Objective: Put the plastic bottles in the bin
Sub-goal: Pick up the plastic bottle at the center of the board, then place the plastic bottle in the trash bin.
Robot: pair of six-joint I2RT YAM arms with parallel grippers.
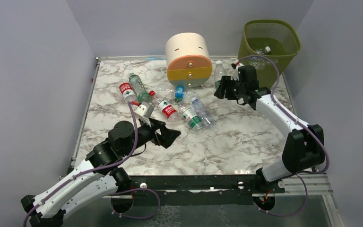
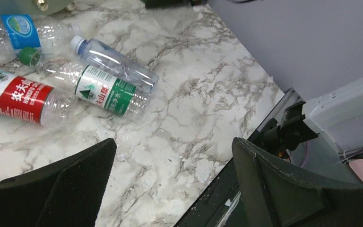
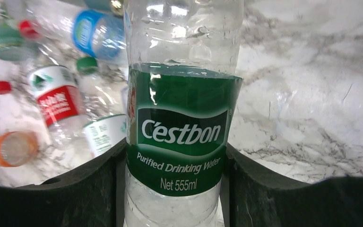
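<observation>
Surface: marble table [image 1: 246,142].
Right arm: extended, right gripper [image 1: 223,90] clamped on green-label bottle [image 3: 182,127].
Left arm: low, left gripper [image 1: 169,135] gaping.
Hidden: bottle's cap, cut off.

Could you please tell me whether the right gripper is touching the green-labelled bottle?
Touching. In the right wrist view, the fingers of the right gripper press flush against both sides of the green-labelled bottle.

Left arm [image 1: 75,184]: lies low, stretched from the near left corner of the table [image 1: 227,151] toward its middle. Left gripper [image 1: 172,137]: jaws wide apart, empty, tilted down over the surface.

Right arm [image 1: 283,118]: elbow up by the right edge, forearm reaching to the far right corner. Right gripper [image 1: 222,89]: clamped on a green-labelled bottle [image 3: 182,132], one finger on each side of the label.
</observation>
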